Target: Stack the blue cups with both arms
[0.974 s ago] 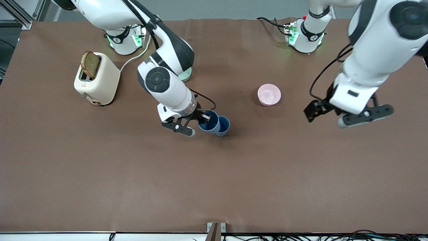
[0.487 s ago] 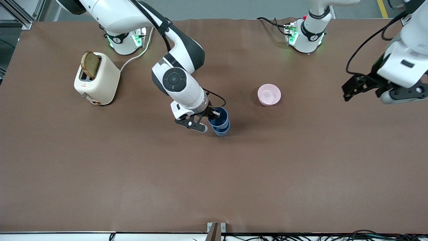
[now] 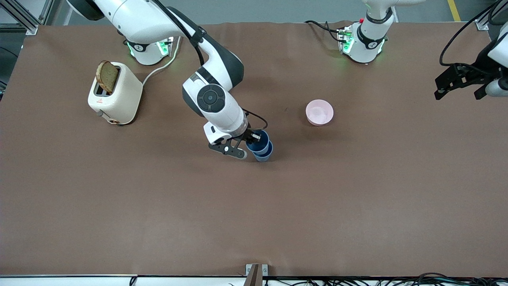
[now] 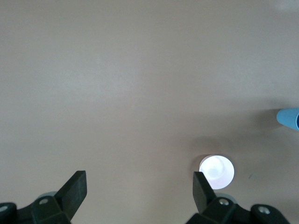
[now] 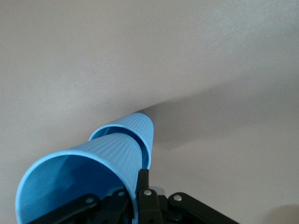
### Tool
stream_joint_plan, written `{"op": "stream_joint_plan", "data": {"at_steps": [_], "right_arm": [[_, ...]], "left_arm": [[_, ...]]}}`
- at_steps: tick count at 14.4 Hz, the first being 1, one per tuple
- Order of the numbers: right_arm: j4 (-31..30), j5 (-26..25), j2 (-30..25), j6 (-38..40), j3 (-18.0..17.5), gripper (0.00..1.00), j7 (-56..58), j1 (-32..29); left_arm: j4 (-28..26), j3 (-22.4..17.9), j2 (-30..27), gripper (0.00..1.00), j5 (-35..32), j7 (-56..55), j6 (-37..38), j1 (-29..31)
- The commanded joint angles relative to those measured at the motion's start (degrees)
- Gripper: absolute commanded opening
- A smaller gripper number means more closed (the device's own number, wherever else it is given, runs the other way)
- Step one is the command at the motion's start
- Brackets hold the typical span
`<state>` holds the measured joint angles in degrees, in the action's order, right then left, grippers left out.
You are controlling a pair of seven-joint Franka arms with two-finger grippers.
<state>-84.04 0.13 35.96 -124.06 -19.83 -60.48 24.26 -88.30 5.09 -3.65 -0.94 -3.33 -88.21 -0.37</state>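
Note:
Two blue cups stand mid-table. The upper blue cup [image 3: 258,142] sits partly inside the lower blue cup [image 3: 265,154], which stands on the table. My right gripper [image 3: 253,138] is shut on the upper cup's rim, one finger inside and one outside. The right wrist view shows the held cup [image 5: 79,182] nested in the lower cup [image 5: 135,128], with my right gripper [image 5: 140,186] pinching the wall. My left gripper [image 3: 460,81] is open and empty, raised over the left arm's end of the table. In the left wrist view my left gripper [image 4: 138,186] is open; a blue cup edge [image 4: 289,119] shows.
A pink bowl [image 3: 319,112] sits between the cups and the left arm's base, also in the left wrist view [image 4: 216,170]. A cream toaster [image 3: 115,95] holding a bread slice [image 3: 107,76] stands at the right arm's end, its cord running to the base.
My right gripper carried the upper cup over the lower cup and lowered it in. My left arm pulled up and away toward its end of the table, open.

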Motion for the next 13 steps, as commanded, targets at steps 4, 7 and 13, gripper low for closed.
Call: {"op": "stream_joint_plan", "data": {"at_steps": [4, 7, 13], "right_arm": [[-0.2, -1.2, 0.1, -0.3, -0.5, 0.85, -1.5, -0.2], [0.0, -1.2, -1.8, 1.2, -0.6, 1.0, -1.0, -1.1], [0.2, -11.3, -20.2, 22.3, -0.1, 1.0, 6.1, -13.6]], "left_arm": [[-2.3, 1.0, -1.6, 1.0, 0.6, 0.7, 0.7, -0.2], [-2.2, 1.1, -1.5, 1.0, 0.7, 0.9, 1.1, -0.2], [-2.1, 1.8, -1.1, 1.0, 0.7, 1.0, 2.3, -0.3]]}}
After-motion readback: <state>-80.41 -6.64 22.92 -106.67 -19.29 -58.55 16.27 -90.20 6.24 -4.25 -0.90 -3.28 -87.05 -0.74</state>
